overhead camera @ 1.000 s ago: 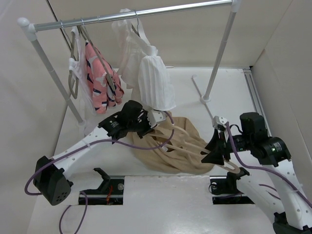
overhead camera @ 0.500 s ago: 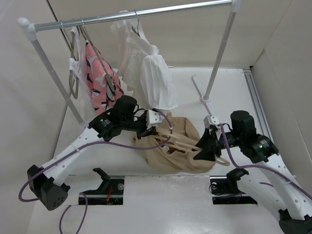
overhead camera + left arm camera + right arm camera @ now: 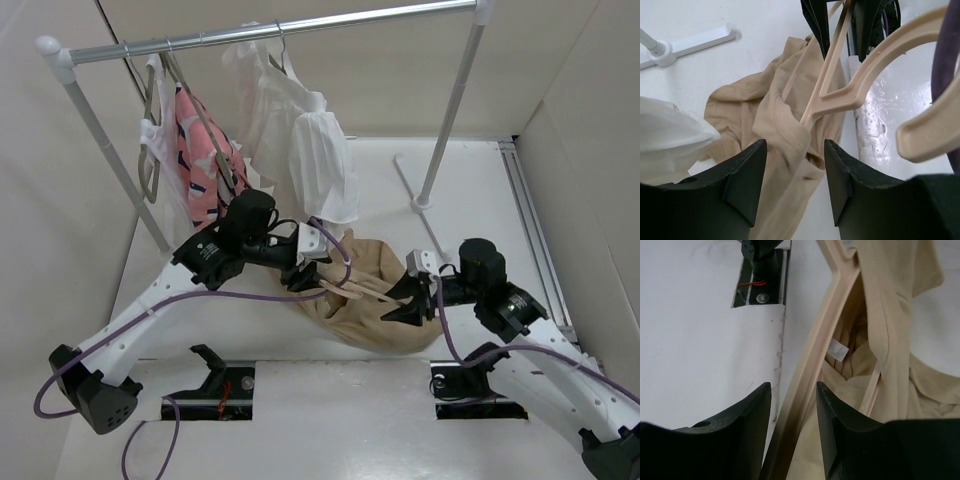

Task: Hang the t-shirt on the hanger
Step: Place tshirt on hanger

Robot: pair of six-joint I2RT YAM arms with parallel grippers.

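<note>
My right tool [image 3: 793, 395] is clamped on one arm of the slim pale beige-pink plastic hanger [image 3: 812, 340]. My left tool [image 3: 794, 150] stands open w/ nothing btwn its fingers, just over the plain tan soft-fabric t-shirt [image 3: 740, 120]. Shirt lies bunched on the white tabletop [image 3: 480, 200] btwn both arms, hanger across its top.

Step, imo: feed a hanger shoulder thru the neck hole. To do it well: hold right grip firm & hanger level, drop left onto the collar edge nr the label, pinch one layer only, draw it over the arm w/o dragging the heap.

Hanger's long axis runs approx left–right, tool to tool; hook direction unclear.
</note>
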